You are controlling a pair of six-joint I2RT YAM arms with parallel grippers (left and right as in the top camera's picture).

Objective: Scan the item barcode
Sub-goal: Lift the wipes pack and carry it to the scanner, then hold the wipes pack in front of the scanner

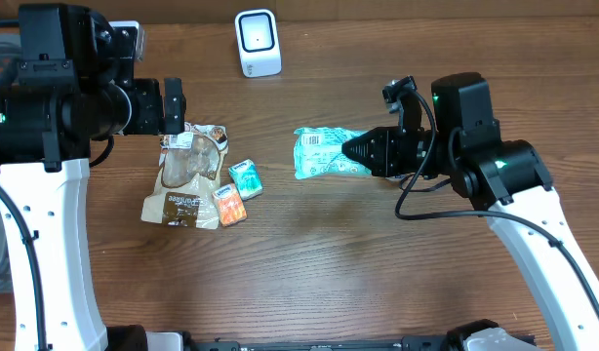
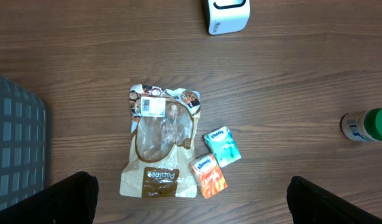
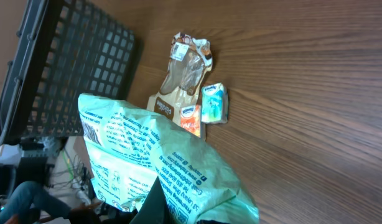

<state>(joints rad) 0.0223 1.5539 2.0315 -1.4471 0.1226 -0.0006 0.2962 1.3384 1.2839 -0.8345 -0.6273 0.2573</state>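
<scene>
At centre right of the overhead view, the right gripper (image 1: 361,152) is closed on one end of a pale green packet (image 1: 324,153) and holds it clear of the worktop (image 1: 309,253), with the free end pointing toward frame left. A barcode (image 1: 314,139) shows on the packet's upper left corner, facing up toward the camera. The scanner (image 1: 258,42) stands at top centre, well apart from the packet, above it and to its left in the frame. The pick-up therefore looks done, but the scan itself does not. The code has not yet been brought in front of the scanner's face, and the packet would probably have to be moved closer and turned for that. At upper left, the left gripper (image 1: 173,107) hangs wide and empty over the top end of a brown bag (image 1: 187,180), which lies flat on the worktop. By count there is one scanner, one green packet and one brown bag. There are two tissue packs, a teal pack (image 1: 245,178) and an orange pack (image 1: 229,206), which lie touching each other just right of the bag. One dark mesh basket (image 2: 17,143) sits at the left edge of the left wrist view. The bag and packs may be waiting for their own scans, though that is only a guess.
</scene>
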